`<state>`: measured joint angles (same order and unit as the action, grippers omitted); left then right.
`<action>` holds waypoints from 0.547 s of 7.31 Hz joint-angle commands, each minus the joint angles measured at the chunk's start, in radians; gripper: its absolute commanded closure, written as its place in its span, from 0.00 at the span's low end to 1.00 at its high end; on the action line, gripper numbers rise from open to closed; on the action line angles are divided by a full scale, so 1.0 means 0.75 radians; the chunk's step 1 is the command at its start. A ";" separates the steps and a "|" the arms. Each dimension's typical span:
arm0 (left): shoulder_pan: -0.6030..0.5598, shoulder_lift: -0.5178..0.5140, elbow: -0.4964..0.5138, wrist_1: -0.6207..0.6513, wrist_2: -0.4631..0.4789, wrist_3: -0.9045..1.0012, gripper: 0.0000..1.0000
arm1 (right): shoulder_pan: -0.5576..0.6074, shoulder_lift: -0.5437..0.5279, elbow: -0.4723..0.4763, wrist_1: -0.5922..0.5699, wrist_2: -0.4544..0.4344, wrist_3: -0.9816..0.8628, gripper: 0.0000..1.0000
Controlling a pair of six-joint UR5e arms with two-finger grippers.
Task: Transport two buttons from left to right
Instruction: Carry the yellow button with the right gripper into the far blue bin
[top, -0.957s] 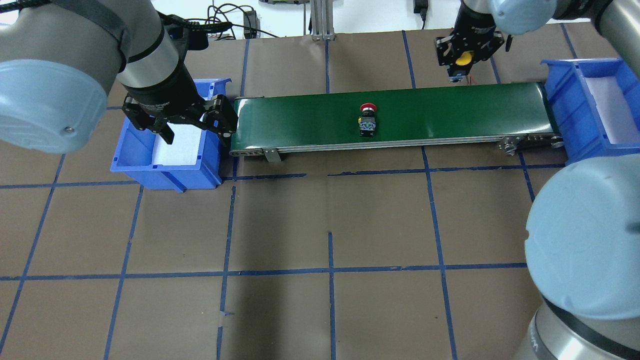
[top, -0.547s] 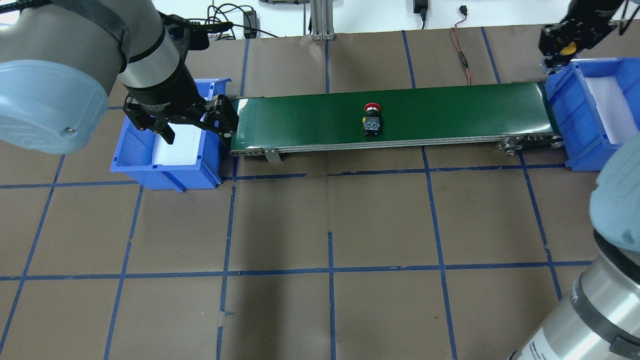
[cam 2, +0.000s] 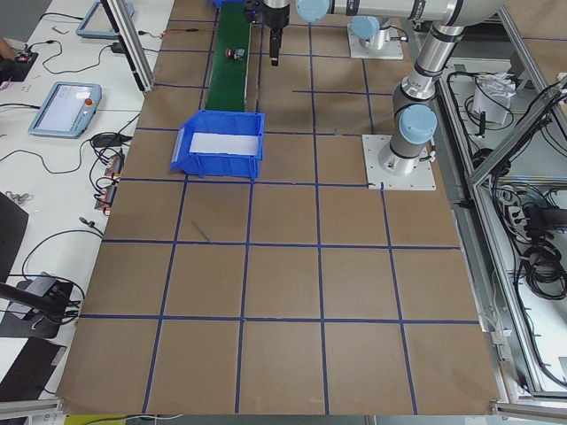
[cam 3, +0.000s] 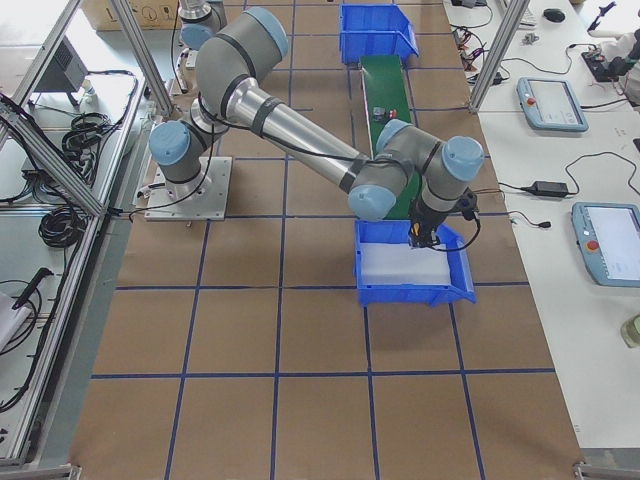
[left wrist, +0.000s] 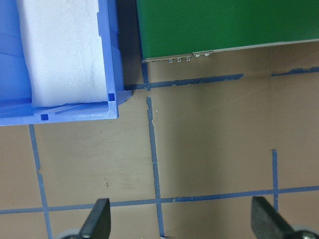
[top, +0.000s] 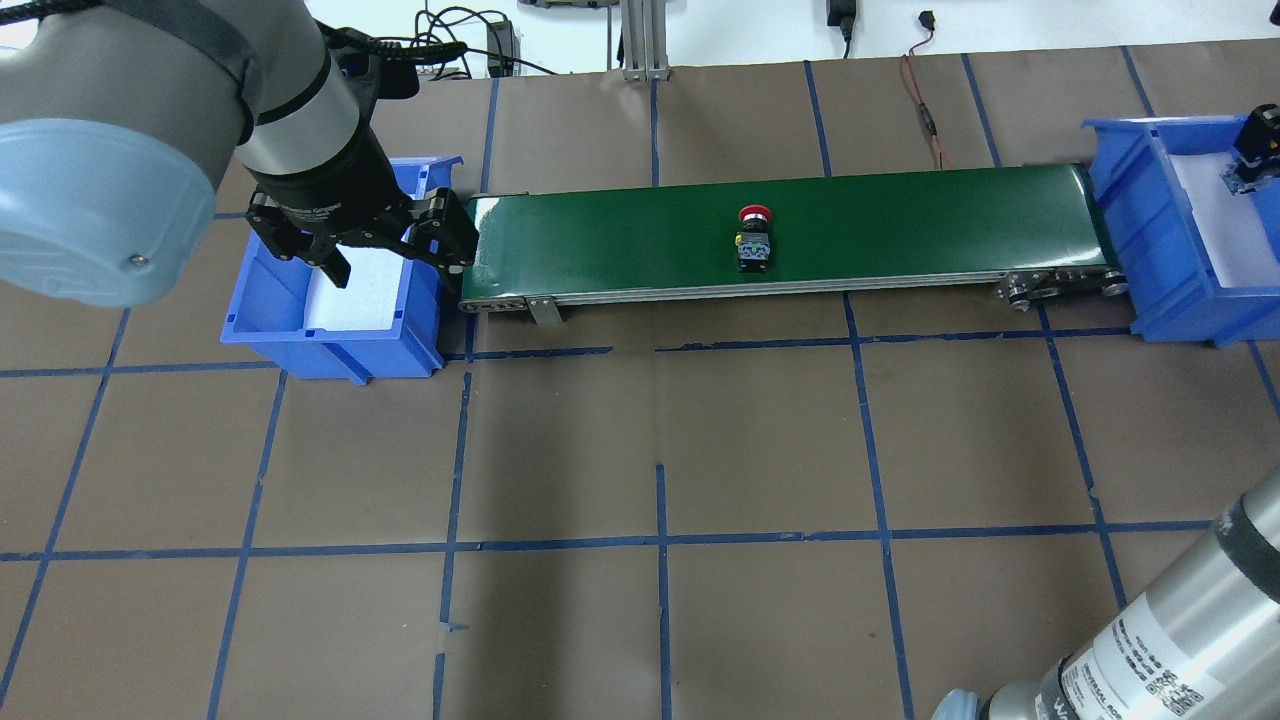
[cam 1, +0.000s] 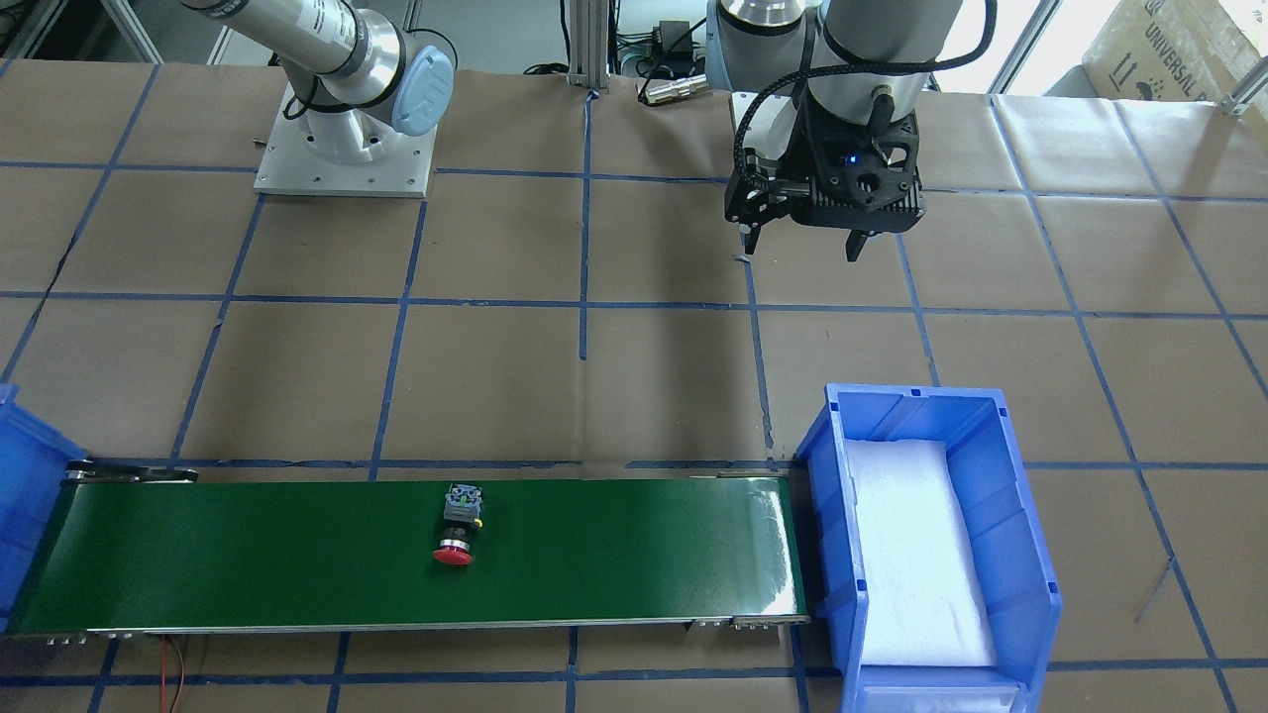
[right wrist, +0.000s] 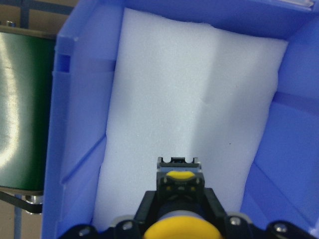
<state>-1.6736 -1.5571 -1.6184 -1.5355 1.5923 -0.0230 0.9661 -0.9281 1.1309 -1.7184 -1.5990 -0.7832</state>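
The red mushroom button [top: 753,238] lies on its side near the middle of the green conveyor belt [top: 900,215]. It also shows in the front view [cam 1: 457,536]. My right gripper [right wrist: 179,201] is shut on the yellow-capped button [right wrist: 180,230] and holds it above the white foam in the right blue bin [right wrist: 75,124]. At the overhead view's right edge this gripper [top: 1252,165] is over that bin [top: 1140,230]. My left gripper [top: 390,258] is open and empty, hanging beside the left blue bin [top: 300,340] near the belt's left end.
In the left wrist view, the left bin's [left wrist: 112,59] corner and the belt's end [left wrist: 224,25] lie ahead of the open fingers [left wrist: 97,221]. A red cable [top: 925,110] lies behind the belt. Brown paper with blue tape lines covers the table.
My right gripper carried the yellow button rightwards from behind the belt to over the right bin. The red button rode slightly to the right on the belt. The left arm stayed still.
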 commanded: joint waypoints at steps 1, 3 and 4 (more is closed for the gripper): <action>0.000 0.000 0.000 0.000 0.000 0.000 0.00 | -0.016 0.035 0.002 -0.006 0.007 -0.009 0.40; 0.000 0.000 -0.002 0.000 0.000 0.000 0.00 | -0.010 0.021 -0.009 0.009 -0.001 -0.001 0.00; 0.000 0.002 -0.002 0.000 0.000 0.000 0.00 | -0.006 0.016 -0.009 0.013 -0.001 -0.001 0.00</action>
<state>-1.6736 -1.5566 -1.6197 -1.5355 1.5923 -0.0230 0.9584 -0.9109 1.1259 -1.7140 -1.5984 -0.7860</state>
